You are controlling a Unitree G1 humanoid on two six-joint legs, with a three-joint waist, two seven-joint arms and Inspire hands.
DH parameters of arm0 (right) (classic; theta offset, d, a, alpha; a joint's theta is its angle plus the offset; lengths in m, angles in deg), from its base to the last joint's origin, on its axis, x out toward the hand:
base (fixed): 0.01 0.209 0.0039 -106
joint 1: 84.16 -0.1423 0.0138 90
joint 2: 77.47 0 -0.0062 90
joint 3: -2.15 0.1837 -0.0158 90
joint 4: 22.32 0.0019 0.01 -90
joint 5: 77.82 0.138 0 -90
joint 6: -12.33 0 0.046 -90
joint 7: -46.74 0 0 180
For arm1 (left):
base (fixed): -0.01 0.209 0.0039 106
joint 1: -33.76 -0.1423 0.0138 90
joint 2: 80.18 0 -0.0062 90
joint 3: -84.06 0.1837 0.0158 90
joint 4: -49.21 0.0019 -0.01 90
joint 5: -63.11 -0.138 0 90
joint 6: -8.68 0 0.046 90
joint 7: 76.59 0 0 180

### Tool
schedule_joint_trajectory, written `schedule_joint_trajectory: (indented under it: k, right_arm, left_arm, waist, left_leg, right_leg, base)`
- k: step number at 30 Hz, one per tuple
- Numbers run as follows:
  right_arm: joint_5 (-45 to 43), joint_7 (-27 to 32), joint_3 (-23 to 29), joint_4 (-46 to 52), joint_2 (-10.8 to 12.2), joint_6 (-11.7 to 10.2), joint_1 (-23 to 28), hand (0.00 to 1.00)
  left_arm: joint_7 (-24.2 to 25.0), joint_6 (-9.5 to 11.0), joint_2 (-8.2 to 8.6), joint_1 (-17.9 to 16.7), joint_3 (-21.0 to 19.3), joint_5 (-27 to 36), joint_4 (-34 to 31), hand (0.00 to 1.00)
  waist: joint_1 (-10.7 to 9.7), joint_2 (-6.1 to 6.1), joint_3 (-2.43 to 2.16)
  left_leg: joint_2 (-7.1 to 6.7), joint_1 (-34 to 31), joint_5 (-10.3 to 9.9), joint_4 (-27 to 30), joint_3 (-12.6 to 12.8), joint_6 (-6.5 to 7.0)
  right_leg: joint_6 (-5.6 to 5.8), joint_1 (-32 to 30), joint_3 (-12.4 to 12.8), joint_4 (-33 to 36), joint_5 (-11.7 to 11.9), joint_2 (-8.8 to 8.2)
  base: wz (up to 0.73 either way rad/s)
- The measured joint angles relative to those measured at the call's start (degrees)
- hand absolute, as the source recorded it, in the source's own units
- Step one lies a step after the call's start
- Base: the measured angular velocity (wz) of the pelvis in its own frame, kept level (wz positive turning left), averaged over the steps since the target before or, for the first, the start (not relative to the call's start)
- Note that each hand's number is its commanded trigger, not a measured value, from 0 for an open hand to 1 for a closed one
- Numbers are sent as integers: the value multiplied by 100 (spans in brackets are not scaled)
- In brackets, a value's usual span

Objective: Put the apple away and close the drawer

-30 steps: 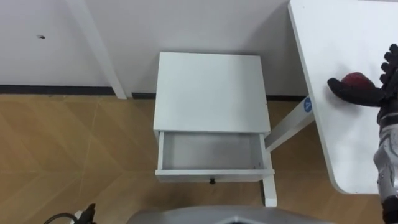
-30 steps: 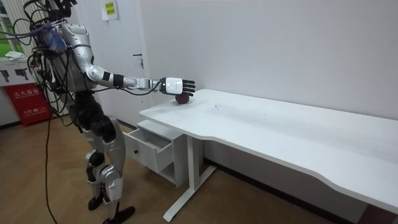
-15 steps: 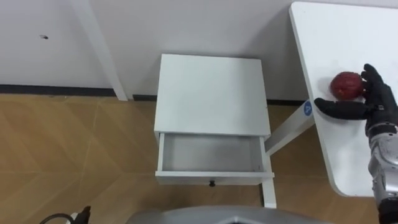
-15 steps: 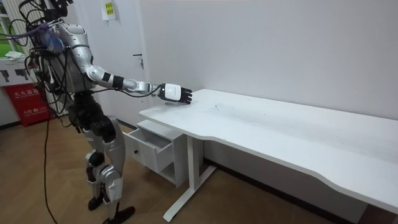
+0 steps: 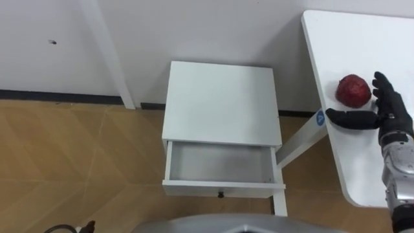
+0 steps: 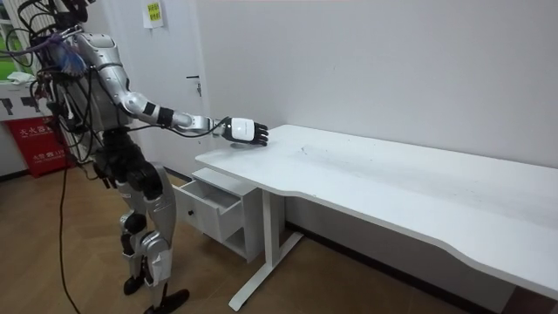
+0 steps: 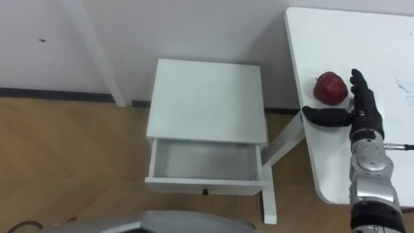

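A dark red apple [image 5: 353, 90] lies near the corner of the white table [image 5: 362, 39] on my right. My right hand [image 5: 390, 110] rests open on the table right beside it, fingers straight along the apple's right side and thumb stretched out below it, not closed round it. The same apple [image 7: 330, 88] and right hand [image 7: 363, 107] appear in the right eye view. The white bedside cabinet [image 5: 223, 100] stands against the wall, and its drawer [image 5: 220, 162] is pulled open and empty. In the room view I stand by the cabinet with my right hand [image 6: 247, 132] reached out over the table corner.
The table's white leg [image 5: 299, 137] slants down just right of the open drawer. A white post [image 5: 107, 52] rises at the wall left of the cabinet. Wooden floor [image 5: 71, 162] spreads to the left.
My right hand, which was higher a second ago, has come down beside the apple. The head camera has shifted slightly.
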Motion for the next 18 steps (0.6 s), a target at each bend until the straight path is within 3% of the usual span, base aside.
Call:
schedule_joint_trajectory:
  k: [2,3,5,6,7,18]
  right_arm:
    - [-28,75,81,-96,-70,-1,-67,87]
    - [-47,101,146,-197,-108,-3,-111,86]
    - [-49,125,207,-269,-155,-4,-137,87]
    - [-50,151,209,-295,-185,7,-137,98]
    - [-50,168,218,-309,-190,10,-137,100]
    - [-43,151,198,-329,-184,13,-136,100]
  left_arm:
    - [-2,0,-1,1,-7,0,1,0]
    - [-3,1,-1,-12,-7,0,7,0]
    - [-5,1,-1,-10,-8,0,23,0]
    - [-6,1,-1,-2,-8,0,26,0]
    - [-6,1,-1,-2,-8,0,38,0]
    - [-7,9,-8,40,-8,1,121,0]
  waist:
    - [1,1,1]
    - [9,-1,2]
    - [16,-9,6]
    - [18,-19,11]
    - [23,-26,15]
    - [26,-74,23]
  left_leg:
    - [0,3,1,3,-6,-1]
    - [0,4,1,2,-8,-1]
    - [-1,19,1,2,-16,-2]
    - [-1,27,1,-2,-26,-2]
    - [0,25,2,-6,-31,-4]
    - [0,6,2,-7,-42,-5]
  right_leg:
    - [0,13,-5,0,0,0]
    - [0,41,-12,-1,0,0]
    - [0,69,-46,-10,0,0]
    - [0,74,-59,-10,0,1]
    - [0,75,-65,-13,0,4]
    - [0,73,-126,-17,0,1]
  base:
    - [0]
    - [4]
    - [6]
    - [5]
    - [3]
    - [0]
